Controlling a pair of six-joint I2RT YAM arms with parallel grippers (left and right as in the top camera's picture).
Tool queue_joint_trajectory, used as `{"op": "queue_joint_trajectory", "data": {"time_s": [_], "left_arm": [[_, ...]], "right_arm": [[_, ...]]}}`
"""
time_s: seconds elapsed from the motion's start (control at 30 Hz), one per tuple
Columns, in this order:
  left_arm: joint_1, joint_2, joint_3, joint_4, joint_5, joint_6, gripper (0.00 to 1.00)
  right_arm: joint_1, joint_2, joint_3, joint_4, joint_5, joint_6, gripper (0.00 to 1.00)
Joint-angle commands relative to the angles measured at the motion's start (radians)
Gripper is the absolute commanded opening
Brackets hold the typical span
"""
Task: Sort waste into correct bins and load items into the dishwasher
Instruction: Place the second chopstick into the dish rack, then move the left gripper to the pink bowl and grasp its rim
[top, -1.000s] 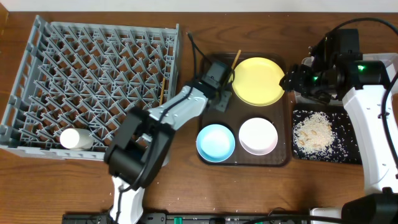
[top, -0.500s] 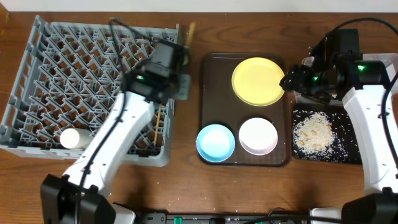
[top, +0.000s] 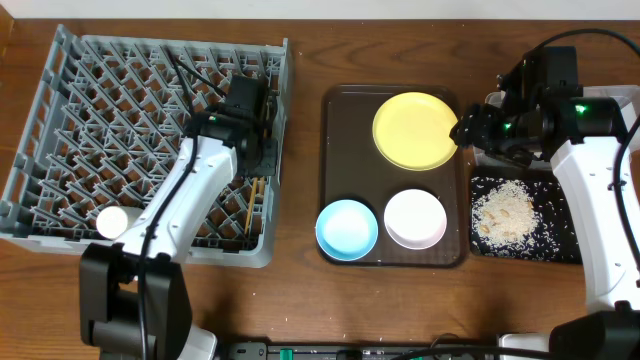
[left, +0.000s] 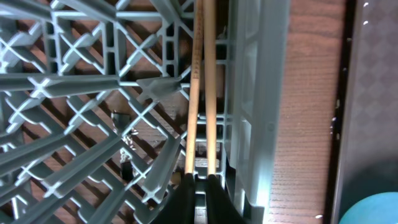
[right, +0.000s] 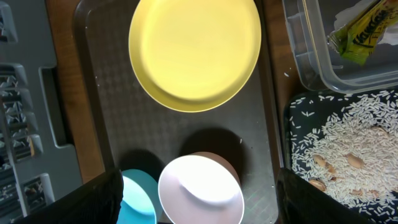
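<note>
Overhead: left tool (top: 262, 165) low at right wall of dish rack (top: 100, 90), centre-left; right tool (top: 465, 128) upper right, beside yellow plate (top: 415, 130). Left wrist: two chopsticks (left: 202, 81) inside rack, ends at near-closed fingertips; cannot tell if gripped. Right wrist: jaws wide, empty.

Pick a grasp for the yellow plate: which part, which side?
Likely the right rim of the yellow plate, coming in low from the right, where the right pincer sits open. It lies flat on the brown tray, so only the thin edge offers purchase.
</note>
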Motion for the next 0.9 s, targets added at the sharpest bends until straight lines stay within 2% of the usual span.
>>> {"op": "queue_joint_trajectory", "data": {"time_s": [0.0, 0.13, 0.23, 0.37, 0.47, 0.6, 0.63, 0.87], "left_arm": [[0.002, -0.014, 0.005, -0.005, -0.001, 0.011, 0.17], [0.002, -0.052, 0.054, -0.044, 0.026, 0.011, 0.38], [0.002, -0.09, 0.095, -0.056, 0.14, 0.013, 0.5], [-0.01, -0.117, 0.156, -0.079, 0.232, 0.037, 0.52], [-0.042, -0.118, 0.176, -0.072, 0.284, 0.037, 0.53], [-0.132, -0.107, 0.175, -0.006, 0.402, 0.037, 0.55], [-0.163, -0.102, 0.175, 0.013, 0.406, 0.037, 0.56], [-0.375, -0.017, 0.174, 0.097, 0.302, 0.045, 0.57]], "right_arm": [[0.007, -0.006, 0.006, -0.001, 0.003, -0.013, 0.76], [0.006, -0.006, 0.006, -0.001, 0.033, -0.013, 0.77], [-0.005, -0.007, 0.006, -0.002, 0.08, -0.011, 0.79], [-0.085, -0.01, 0.006, -0.002, 0.092, 0.026, 0.81], [-0.2, -0.011, 0.006, -0.002, 0.092, 0.045, 0.82], [-0.329, -0.01, 0.006, -0.007, 0.092, 0.044, 0.9], [-0.357, -0.01, 0.006, -0.013, 0.092, 0.045, 0.99], [-0.409, -0.01, 0.006, -0.034, 0.092, 0.044, 0.99]]}}
